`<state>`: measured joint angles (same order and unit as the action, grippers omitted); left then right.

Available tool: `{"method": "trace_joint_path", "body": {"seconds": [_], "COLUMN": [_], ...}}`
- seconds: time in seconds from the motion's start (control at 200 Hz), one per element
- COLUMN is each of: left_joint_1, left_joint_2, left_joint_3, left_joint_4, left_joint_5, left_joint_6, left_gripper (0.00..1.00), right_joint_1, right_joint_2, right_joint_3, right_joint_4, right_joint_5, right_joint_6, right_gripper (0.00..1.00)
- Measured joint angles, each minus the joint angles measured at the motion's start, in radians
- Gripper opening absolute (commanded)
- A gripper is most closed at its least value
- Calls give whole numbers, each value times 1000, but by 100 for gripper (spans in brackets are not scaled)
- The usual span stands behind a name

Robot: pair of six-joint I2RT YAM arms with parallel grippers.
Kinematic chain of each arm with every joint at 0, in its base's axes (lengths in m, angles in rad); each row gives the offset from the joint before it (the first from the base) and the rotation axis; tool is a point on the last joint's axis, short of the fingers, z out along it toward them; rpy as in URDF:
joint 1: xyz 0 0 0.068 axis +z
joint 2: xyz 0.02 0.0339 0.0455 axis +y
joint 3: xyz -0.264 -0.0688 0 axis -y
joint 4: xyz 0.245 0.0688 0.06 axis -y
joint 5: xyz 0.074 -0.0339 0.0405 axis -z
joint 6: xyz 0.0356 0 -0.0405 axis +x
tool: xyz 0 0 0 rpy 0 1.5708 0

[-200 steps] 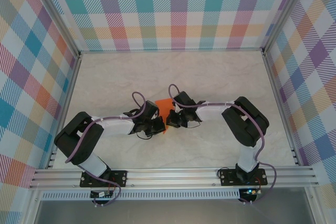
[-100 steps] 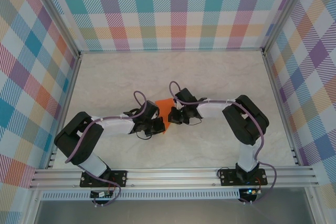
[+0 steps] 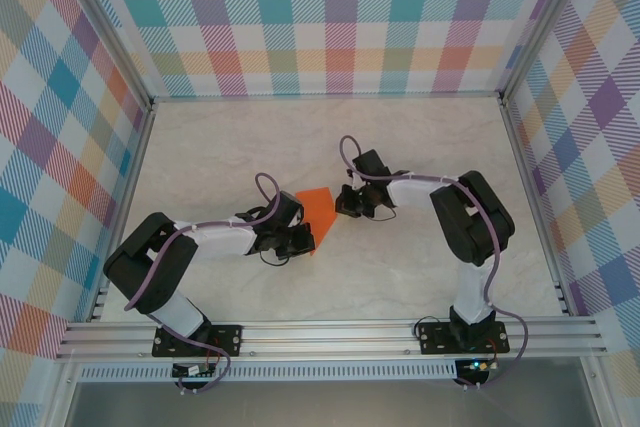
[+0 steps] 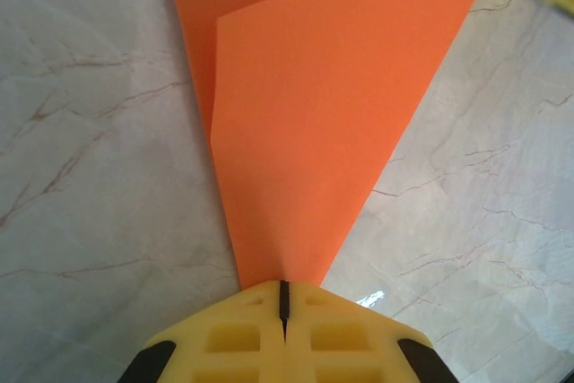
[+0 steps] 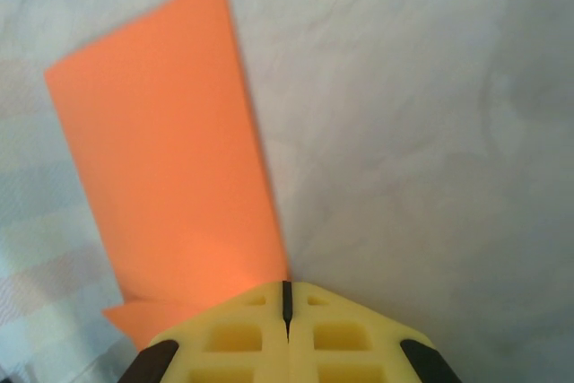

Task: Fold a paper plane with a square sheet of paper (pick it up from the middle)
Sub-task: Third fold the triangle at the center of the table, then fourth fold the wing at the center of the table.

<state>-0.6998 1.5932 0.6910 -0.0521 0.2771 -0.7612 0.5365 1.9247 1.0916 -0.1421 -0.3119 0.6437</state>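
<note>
The orange paper (image 3: 318,209) lies on the marble-patterned table (image 3: 220,147) near its middle, between the two grippers. It is already partly folded (a long narrow wedge rather than a square). Its wide end points to the far side and its narrow end points near.

The left gripper (image 3: 303,240) sits at the near, narrow end of the paper. In the left wrist view the left gripper (image 4: 283,298) has its yellow fingers (image 4: 233,338) pressed together, with only a thin dark seam between them. The paper (image 4: 314,114) tapers down until its tip passes under them. An upper flap lies over a lower layer, whose darker strip shows along the left side. The sheet lies flat across the seam, not in it, so it is not pinched; whether the tips press on it I cannot tell.

The right gripper (image 3: 345,205) is just beside the paper's right edge, and I cannot tell if they touch. In the right wrist view the right gripper (image 5: 287,298) is closed too, finger against finger, holding nothing. The paper (image 5: 170,150) looks blurred there, stretching away to the left of the tips.
</note>
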Motion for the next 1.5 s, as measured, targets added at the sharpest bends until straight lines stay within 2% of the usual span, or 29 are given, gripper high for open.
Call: {"method": "trace_joint_path", "body": {"seconds": [0.16, 0.315, 0.53, 0.615, 0.75, 1.07, 1.5], "left_joint_1": [0, 0, 0, 0, 0, 0, 0], "left_joint_2": [0, -6, -88, -144, -195, -140, -34], "left_joint_3": [7, 19, 19, 20, 20, 68, 124], "left_joint_4": [-10, -50, -132, -153, -165, -145, -149], "left_joint_5": [-1, -3, -62, -109, -175, -220, -239], "left_joint_6": [0, -1, -18, -22, -27, -14, 37], "left_gripper": [4, 12, 30, 36, 38, 38, 29], "right_joint_1": [-31, -26, -5, -2, 9, 32, 61], "right_joint_2": [-4, -86, -221, -251, -293, -305, -247], "right_joint_3": [27, -5, -136, -188, -236, -262, -260], "right_joint_4": [-34, -50, -17, -5, 12, 85, 119], "right_joint_5": [30, 23, -20, -39, -45, -45, -49], "right_joint_6": [-29, -26, 24, 58, 109, 211, 255], "right_gripper": [3, 7, 36, 43, 53, 56, 55]}}
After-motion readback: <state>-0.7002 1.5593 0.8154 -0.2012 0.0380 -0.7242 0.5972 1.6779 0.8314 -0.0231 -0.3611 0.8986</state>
